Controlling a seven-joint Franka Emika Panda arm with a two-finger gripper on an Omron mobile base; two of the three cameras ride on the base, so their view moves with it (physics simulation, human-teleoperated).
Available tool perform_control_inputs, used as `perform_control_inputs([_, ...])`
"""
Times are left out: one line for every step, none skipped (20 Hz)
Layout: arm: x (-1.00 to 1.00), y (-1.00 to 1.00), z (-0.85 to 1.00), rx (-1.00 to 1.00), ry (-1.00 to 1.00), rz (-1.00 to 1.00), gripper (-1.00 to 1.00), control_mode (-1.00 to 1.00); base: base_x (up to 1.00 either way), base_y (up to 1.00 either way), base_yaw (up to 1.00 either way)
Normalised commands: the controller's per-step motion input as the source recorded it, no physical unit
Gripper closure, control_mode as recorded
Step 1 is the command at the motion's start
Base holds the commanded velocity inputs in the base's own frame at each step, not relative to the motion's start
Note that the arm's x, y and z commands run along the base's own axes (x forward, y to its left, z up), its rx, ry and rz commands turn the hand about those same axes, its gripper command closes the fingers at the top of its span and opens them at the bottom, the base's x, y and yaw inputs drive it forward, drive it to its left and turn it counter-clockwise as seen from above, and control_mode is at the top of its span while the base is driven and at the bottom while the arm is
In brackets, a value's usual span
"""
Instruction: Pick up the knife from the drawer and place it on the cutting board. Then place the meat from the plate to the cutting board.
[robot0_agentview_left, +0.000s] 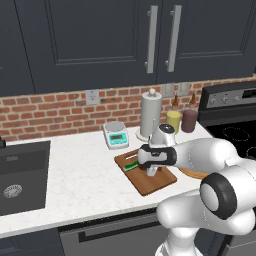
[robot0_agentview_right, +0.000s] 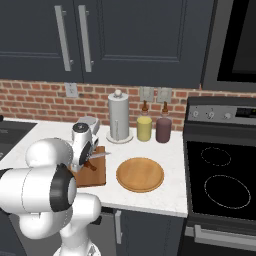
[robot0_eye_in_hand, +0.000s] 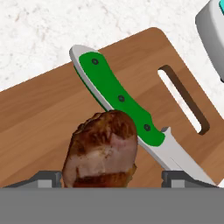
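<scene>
As we look down through the hand view, the meat (robot0_eye_in_hand: 101, 151) sits on the cutting board (robot0_eye_in_hand: 39, 118), pressed close against the green-handled knife (robot0_eye_in_hand: 120, 100), whose blade runs off toward the lower right beside the board's slotted handle hole. Our pincer (robot0_eye_in_hand: 109, 178) hangs just above the lump with its two dark fingertips (robot0_eye_in_hand: 48, 178) standing apart on either side of it, clear of its flanks — so we judge the meat let go and resting on the board rather than gripped. From the left base view the hand (robot0_agentview_left: 156, 156) hovers over the board's middle, with the green handle showing just to its left; from the right base view the round plate (robot0_agentview_right: 140, 174) lies bare beside the board (robot0_agentview_right: 95, 176) on the white surface (robot0_agentview_right: 170, 197), so both things of the task appear to be where they belong. What could go wrong from here is mostly in the retreat: the meat stands tall between the fingertips, and if we lift away at a slant a fingertip could catch it and roll it across the knife or off the board's edge. The knife lies touching the meat, so any nudge to the lump could also skid the knife. A straight rise clear of the lump seems the safest way out.
</scene>
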Motion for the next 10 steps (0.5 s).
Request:
perform_control_inputs([0.00, 0.00, 0.00, 0.00, -0.01, 0.01, -1.00, -1.00, 0.00, 0.00, 0.00])
perform_control_inputs([0.00, 0.00, 0.00, 0.00, -0.02, 0.01, -1.00, -1.00, 0.00, 0.00, 0.00])
perform_control_inputs([0.00, 0.00, 0.00, 0.00, -0.02, 0.00, -1.00, -1.00, 0.00, 0.00, 0.00])
perform_control_inputs([0.00, 0.00, 0.00, 0.00, -0.03, 0.00, -1.00, -1.00, 0.00, 0.00, 0.00])
perform_control_inputs([0.00, 0.00, 0.00, 0.00, -0.03, 0.00, -1.00, -1.00, 0.00, 0.00, 0.00])
perform_control_inputs([0.00, 0.00, 0.07, 0.00, -0.05, 0.00, -1.00, -1.00, 0.00, 0.00, 0.00])
perform_control_inputs([-0.06, 0.00, 0.19, 0.00, -0.05, 0.00, -1.00, -1.00, 0.00, 0.00, 0.00])
perform_control_inputs([-0.16, -0.06, 0.32, 0.00, -0.06, 0.00, -1.00, -1.00, 0.00, 0.00, 0.00])
perform_control_inputs([-0.21, -0.09, 0.48, 0.00, -0.08, 0.00, -1.00, -1.00, 0.00, 0.00, 0.00])
perform_control_inputs([-0.24, -0.11, 0.55, 0.00, -0.09, 0.00, -1.00, -1.00, 0.00, 0.00, 0.00])
